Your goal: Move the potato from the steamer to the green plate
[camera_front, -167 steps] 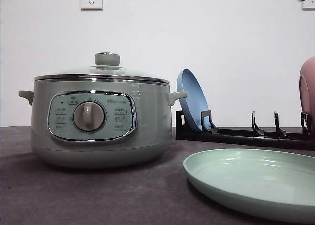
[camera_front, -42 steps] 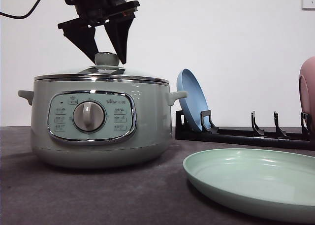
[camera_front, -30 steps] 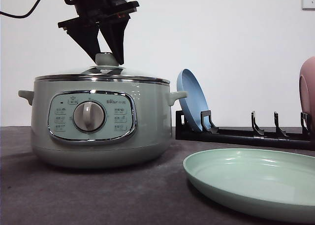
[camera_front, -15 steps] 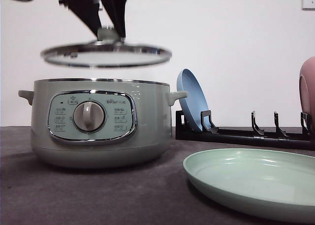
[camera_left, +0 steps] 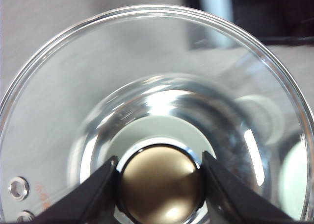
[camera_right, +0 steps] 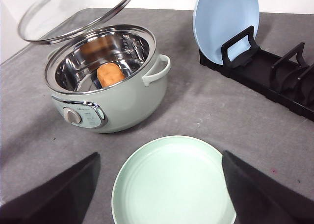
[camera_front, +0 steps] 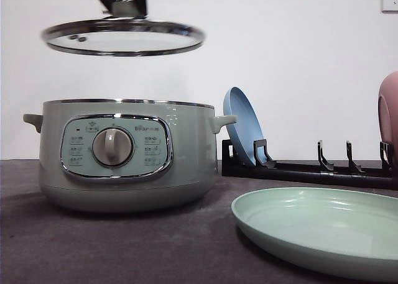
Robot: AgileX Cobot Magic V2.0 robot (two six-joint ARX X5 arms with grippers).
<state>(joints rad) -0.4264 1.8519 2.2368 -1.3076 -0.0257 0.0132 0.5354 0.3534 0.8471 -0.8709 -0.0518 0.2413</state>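
Note:
The pale green steamer (camera_front: 124, 153) stands open on the grey table, left of centre. Its glass lid (camera_front: 123, 38) hangs level well above it, and my left gripper (camera_front: 124, 9) is shut on the lid's knob (camera_left: 159, 185). In the right wrist view the orange-brown potato (camera_right: 110, 73) lies inside the steamer's (camera_right: 122, 99) shiny bowl, under the raised lid (camera_right: 73, 13). The green plate (camera_front: 323, 228) lies flat in front and to the right of the steamer. My right gripper (camera_right: 160, 158) hovers open above the green plate (camera_right: 171, 185), with nothing between its fingers.
Behind the green plate runs a black dish rack (camera_front: 311, 169) with a blue plate (camera_front: 239, 128) standing in it beside the steamer's right handle. A pink dish (camera_front: 390, 116) stands at the rack's far right. A white wall is close behind.
My left gripper has risen with the lid, lifting it off the steamer's rim to high above the pot. The steamer and the plate have not moved.

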